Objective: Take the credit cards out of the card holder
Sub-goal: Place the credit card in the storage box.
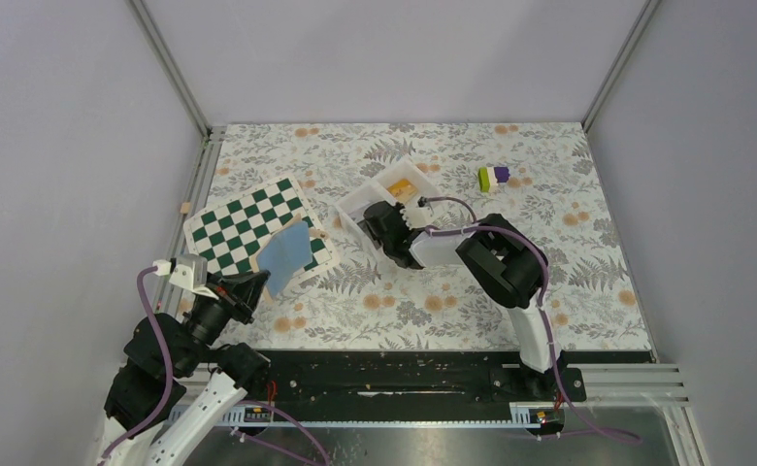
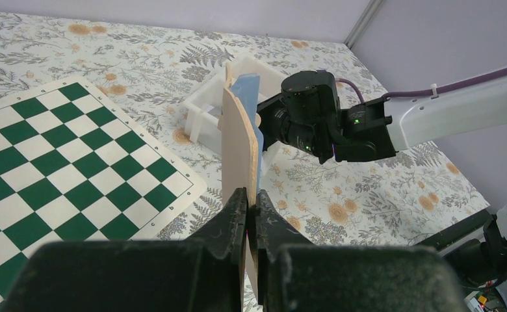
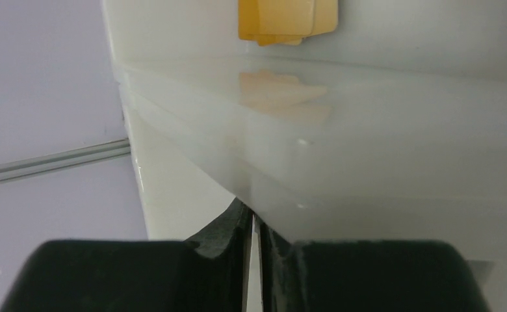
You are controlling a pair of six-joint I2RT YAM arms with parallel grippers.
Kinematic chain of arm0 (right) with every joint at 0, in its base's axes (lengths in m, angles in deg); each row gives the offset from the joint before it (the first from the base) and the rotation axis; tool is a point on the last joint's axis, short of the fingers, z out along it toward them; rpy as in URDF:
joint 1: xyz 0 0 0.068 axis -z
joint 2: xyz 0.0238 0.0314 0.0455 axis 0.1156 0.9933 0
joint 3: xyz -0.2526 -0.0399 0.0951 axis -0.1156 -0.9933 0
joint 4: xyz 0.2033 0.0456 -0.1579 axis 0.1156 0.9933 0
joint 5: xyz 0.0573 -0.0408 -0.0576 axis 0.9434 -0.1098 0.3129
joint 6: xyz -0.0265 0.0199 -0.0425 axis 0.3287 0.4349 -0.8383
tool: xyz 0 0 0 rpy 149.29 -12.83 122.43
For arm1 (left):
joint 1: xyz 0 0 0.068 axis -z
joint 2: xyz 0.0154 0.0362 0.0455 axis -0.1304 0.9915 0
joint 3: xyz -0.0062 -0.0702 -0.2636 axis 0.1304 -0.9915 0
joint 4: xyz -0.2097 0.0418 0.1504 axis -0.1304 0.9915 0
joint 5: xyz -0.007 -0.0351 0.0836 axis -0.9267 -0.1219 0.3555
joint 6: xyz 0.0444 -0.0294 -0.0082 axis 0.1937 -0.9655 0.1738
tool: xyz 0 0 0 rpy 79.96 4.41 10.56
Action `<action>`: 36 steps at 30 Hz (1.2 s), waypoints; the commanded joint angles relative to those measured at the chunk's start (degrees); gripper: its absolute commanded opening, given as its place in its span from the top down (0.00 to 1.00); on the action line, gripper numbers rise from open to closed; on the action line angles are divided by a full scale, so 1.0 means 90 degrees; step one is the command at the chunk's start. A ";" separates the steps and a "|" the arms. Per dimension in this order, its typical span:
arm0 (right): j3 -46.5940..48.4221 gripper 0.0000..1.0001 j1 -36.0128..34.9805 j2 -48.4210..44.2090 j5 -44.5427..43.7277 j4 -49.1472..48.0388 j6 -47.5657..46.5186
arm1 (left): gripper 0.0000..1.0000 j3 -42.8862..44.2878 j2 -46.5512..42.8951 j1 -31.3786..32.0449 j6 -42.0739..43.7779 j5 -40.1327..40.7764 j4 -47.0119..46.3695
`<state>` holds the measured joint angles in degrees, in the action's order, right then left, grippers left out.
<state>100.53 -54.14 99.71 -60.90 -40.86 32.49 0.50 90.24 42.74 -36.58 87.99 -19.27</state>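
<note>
We see the holder (image 1: 287, 254) left of centre in the top view: a pale blue glossy sheet, tilted and lifted off the counter (image 1: 569, 262). Its lower end is pinched in the left tool (image 2: 251, 209), whose fingers press tight on it. In the left wrist view it stands upright and edge-on in the middle of the frame, with a tan outer face on the left and a blue panel just behind it rising a little less high. The panels lie nearly closed together. Whether cards sit inside we cannot tell.
</note>
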 commanded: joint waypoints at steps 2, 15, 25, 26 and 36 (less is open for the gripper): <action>0.0215 0.81 0.0093 0.0055 0.0066 0.0311 0.0125 | 1.00 0.0117 0.0084 0.0017 0.0058 -0.0100 -0.0268; 0.0008 0.63 0.0154 -0.0867 -0.0114 0.0508 -0.1174 | 1.00 0.0128 0.0144 0.0020 0.0053 -0.0083 -0.0259; -0.0313 0.60 0.0151 -0.1421 -0.0120 0.0397 -0.1705 | 1.00 0.0124 0.0178 0.0019 0.0043 -0.0024 -0.0245; -0.0323 0.61 0.0149 -0.1472 -0.0103 0.0390 -0.1839 | 1.00 0.0132 0.0187 0.0024 0.0043 -0.0014 -0.0246; -0.0582 0.60 0.0407 -0.2213 0.1944 -0.0377 -0.4718 | 1.00 0.0167 0.0229 0.0020 -0.0021 -0.0001 -0.0221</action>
<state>96.36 -51.98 86.66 -53.05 -40.29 4.44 0.50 91.09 42.74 -36.60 88.06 -19.24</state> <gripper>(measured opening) 0.385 0.036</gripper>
